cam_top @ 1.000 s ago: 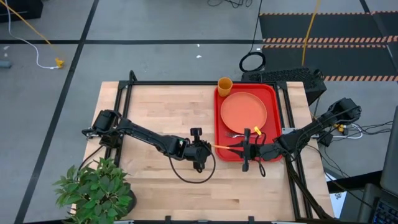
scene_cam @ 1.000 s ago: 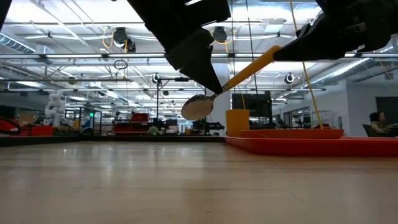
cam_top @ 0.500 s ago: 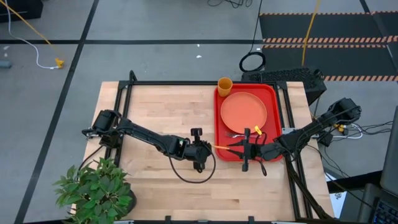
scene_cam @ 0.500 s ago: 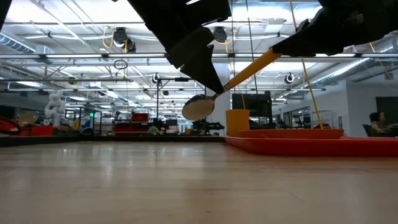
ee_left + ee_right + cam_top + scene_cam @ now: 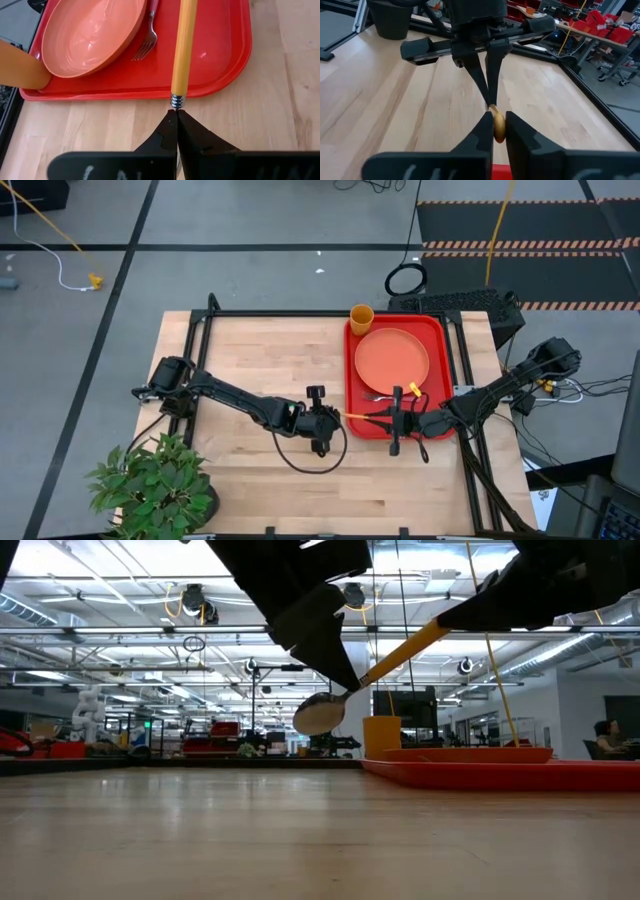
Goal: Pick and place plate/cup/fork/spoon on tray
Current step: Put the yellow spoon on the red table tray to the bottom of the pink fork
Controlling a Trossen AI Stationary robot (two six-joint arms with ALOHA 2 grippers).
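Spoon (image 5: 375,668) hangs in the air between two robot grippers, just beside the near-left edge of the red tray (image 5: 438,330), above the wooden table (image 5: 250,370). The left gripper (image 5: 176,116) pinches the metal neck of the spoon, where the shiny bowl meets the orange handle; its fingers are closed tight on it. The right gripper (image 5: 497,125) reaches from the tray side and has its fingers closed around the far tip of the orange handle. The low view shows the spoon tilted, bowl end lower and clear of the table, handle rising toward the tray.

On the tray, the salmon-orange plate (image 5: 391,356) lies flat in the middle. The small orange cup (image 5: 361,316) stands at the tray's far-left corner. The fork (image 5: 148,35) lies on the tray floor right against the plate's rim, tines pointing toward the left gripper.

Judging by this layout, three items are already placed and the spoon is the last. The step in hand looks like a handover from the left arm to the right. The next move likely calls for the left gripper to let go, then the right arm to carry the spoon over the rim and lay it on bare tray floor near the fork.
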